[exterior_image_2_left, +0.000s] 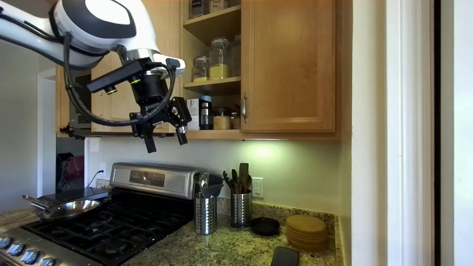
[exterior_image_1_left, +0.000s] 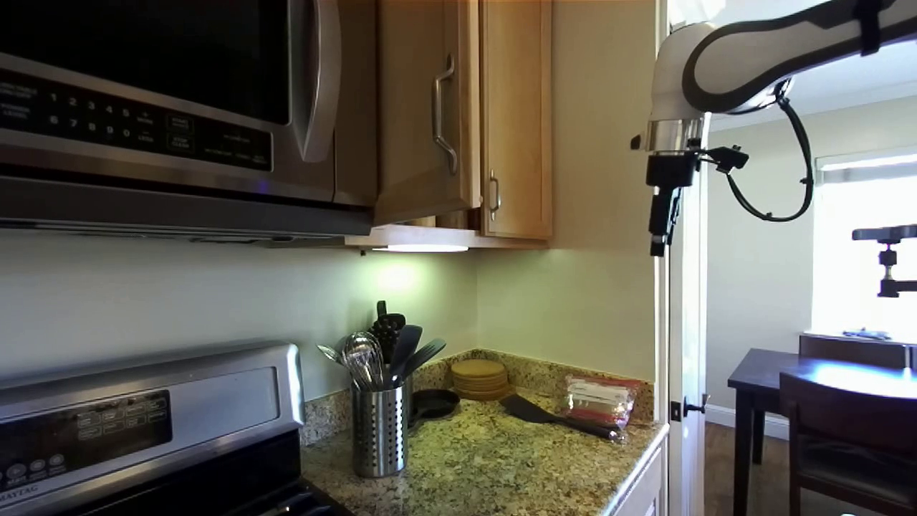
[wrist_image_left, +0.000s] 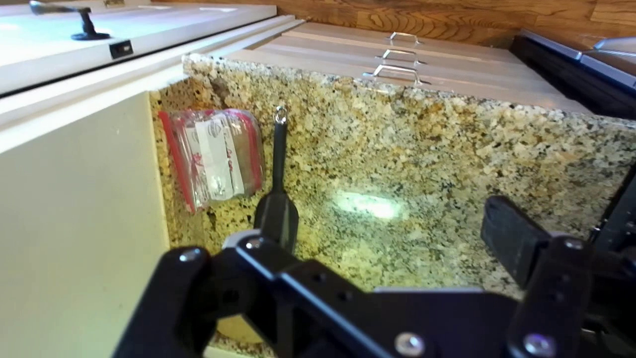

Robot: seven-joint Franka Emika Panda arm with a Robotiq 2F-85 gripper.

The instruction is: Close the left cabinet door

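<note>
The left cabinet door point(exterior_image_1_left: 412, 107) is honey-coloured wood and stands open, with its silver bar handle point(exterior_image_1_left: 445, 115) in view. In an exterior view its inner face point(exterior_image_2_left: 118, 105) shows partly behind the arm, swung to the left of the open shelves point(exterior_image_2_left: 212, 84). My gripper point(exterior_image_2_left: 166, 143) is open and empty, its two fingers apart and pointing down. In an exterior view the gripper point(exterior_image_1_left: 660, 247) hangs well to the right of the door, apart from it. In the wrist view the gripper point(wrist_image_left: 377, 243) is above the counter; the door is out of view there.
The right cabinet door point(exterior_image_2_left: 288, 66) is shut. A microwave point(exterior_image_1_left: 179, 172) hangs beside the open door. Below are the stove point(exterior_image_2_left: 107, 221), utensil holders point(exterior_image_2_left: 205, 216), round mats point(exterior_image_2_left: 306, 232), a spatula point(wrist_image_left: 278, 209) and a plastic bag point(wrist_image_left: 216, 154) on the granite counter point(wrist_image_left: 397, 149).
</note>
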